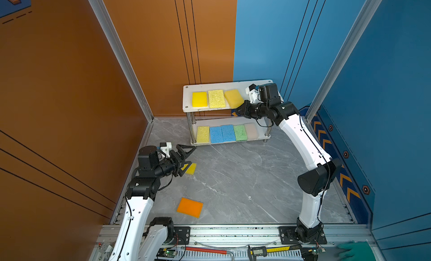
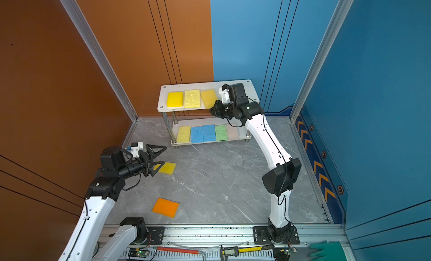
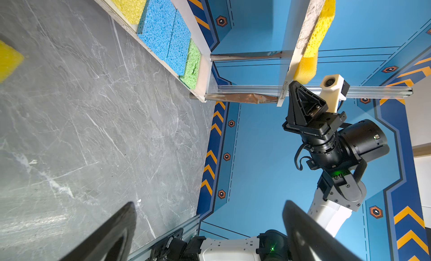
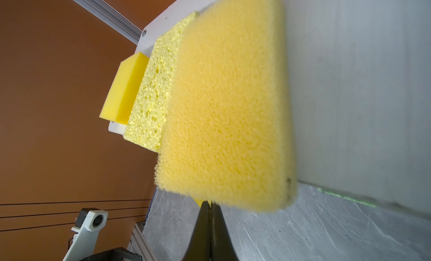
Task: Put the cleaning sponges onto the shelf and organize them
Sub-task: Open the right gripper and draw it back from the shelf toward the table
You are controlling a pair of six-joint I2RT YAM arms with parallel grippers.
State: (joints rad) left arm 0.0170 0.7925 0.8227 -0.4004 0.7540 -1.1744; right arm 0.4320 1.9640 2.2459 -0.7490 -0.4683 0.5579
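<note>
The shelf (image 1: 187, 96) (image 2: 163, 96) stands at the back. Its top board carries a smooth yellow sponge (image 1: 199, 99), a porous pale yellow one (image 1: 216, 98) and a golden one (image 1: 234, 98) (image 4: 228, 103) that lies askew and overhangs the front edge. My right gripper (image 1: 239, 109) (image 4: 211, 202) is shut, its tips against that sponge's near edge. The lower board holds yellow (image 1: 203, 133), two blue (image 1: 221, 133), green (image 1: 240, 132) and beige (image 1: 250, 130) sponges. My left gripper (image 1: 190, 157) (image 3: 210, 210) hangs open over a yellow sponge (image 1: 191, 168) on the floor. An orange sponge (image 1: 189, 207) lies nearer the front.
Orange and blue walls close in the marble floor (image 1: 245, 178) on three sides. On the front rail lie a red-handled tool (image 1: 205, 250) and a caliper (image 1: 258, 251). A green glove lies at the front right corner.
</note>
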